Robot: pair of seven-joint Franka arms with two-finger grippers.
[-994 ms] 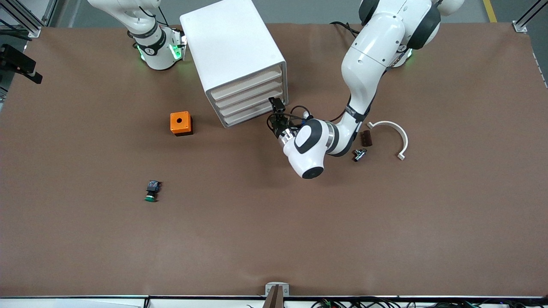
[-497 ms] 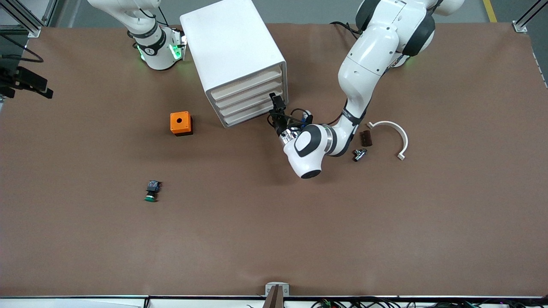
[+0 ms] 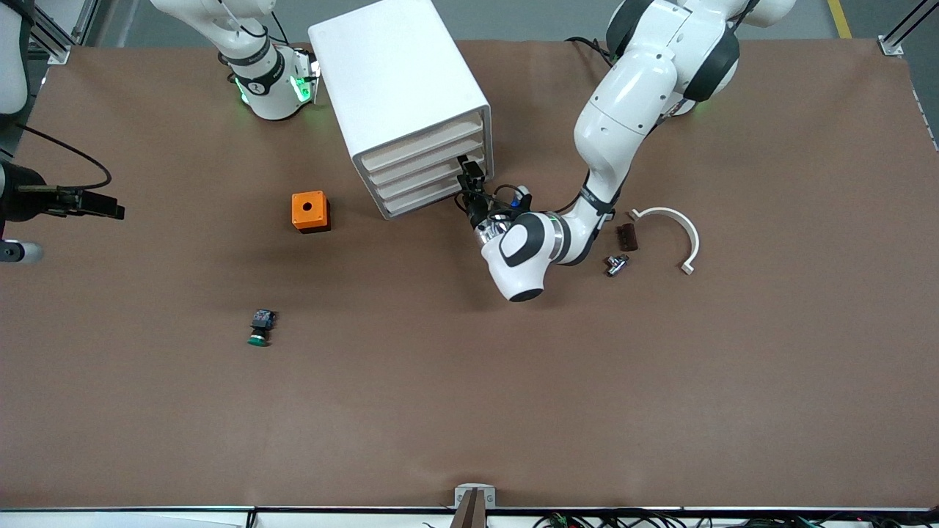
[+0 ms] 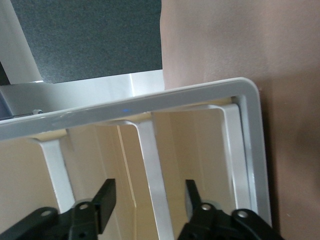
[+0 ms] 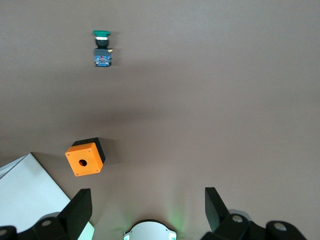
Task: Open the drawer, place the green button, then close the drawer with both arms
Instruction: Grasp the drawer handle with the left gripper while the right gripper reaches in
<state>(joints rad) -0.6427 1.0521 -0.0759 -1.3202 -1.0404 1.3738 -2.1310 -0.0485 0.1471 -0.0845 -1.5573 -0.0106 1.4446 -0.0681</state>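
The green-capped button (image 3: 259,328) lies on its side on the brown desk (image 3: 469,411), nearest the front camera of all the things and well apart from both grippers. Farther from the camera sits the orange box (image 3: 310,211) with a hole in its top, beside the cabinet and toward the right arm's end of the desk.

The left gripper (image 3: 469,185) is at the front of the white four-drawer cabinet (image 3: 400,95), at the corner toward the left arm's end. In the left wrist view its black fingers (image 4: 104,202) stand apart on either side of a white drawer edge (image 4: 152,175), one finger on each side of it and neither plainly touching; whether that edge belongs to the third drawer (image 3: 433,182) cannot be told. All four drawers look pushed in.

Toward the left arm's end of the desk, just beside that arm's wrist, lie a small dark brown block (image 3: 626,237), a small black-and-silver part (image 3: 615,264) and a curved white clip (image 3: 673,233).

The right gripper (image 5: 147,212) is up in the air near its own base; its fingers (image 5: 80,210) are spread wide with nothing between them. In the right wrist view it looks down on the orange box (image 5: 85,157) and, well apart from it, the button (image 5: 102,48).
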